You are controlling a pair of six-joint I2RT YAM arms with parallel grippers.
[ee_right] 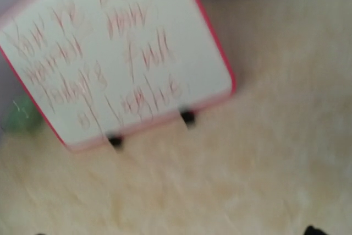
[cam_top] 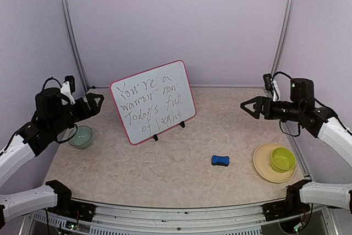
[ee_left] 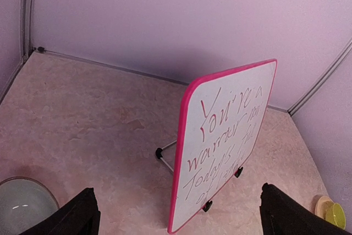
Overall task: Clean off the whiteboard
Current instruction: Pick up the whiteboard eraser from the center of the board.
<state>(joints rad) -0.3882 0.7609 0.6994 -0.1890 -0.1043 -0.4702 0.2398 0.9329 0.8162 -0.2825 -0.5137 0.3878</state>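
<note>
The whiteboard [cam_top: 153,102] stands on its small black feet toward the back middle of the counter [cam_top: 165,180]. It leans back, and its face is full of handwriting. It sits between the two arms, well apart from both.

The left tool [cam_top: 99,104] hangs in the air off the board's left edge, and the right tool [cam_top: 246,107] hangs off its right edge at about the same height. Both point inward at the board. Each has its jaws spread wide, holding nothing and touching nothing. The right wrist's view is blurred, but the board fills its upper left.

The counter is a pale marbled beige. A glass bowl [cam_top: 81,136] sits near its left edge, below the left tool. A small blue eraser [cam_top: 220,160] lies in front of the board and to the right. Near the eraser, a green bowl [cam_top: 282,159] rests on a yellow plate [cam_top: 263,170].

Lilac walls [cam_top: 181,20] close in the back and sides, with a metal pole [cam_top: 69,26] in each rear corner.
</note>
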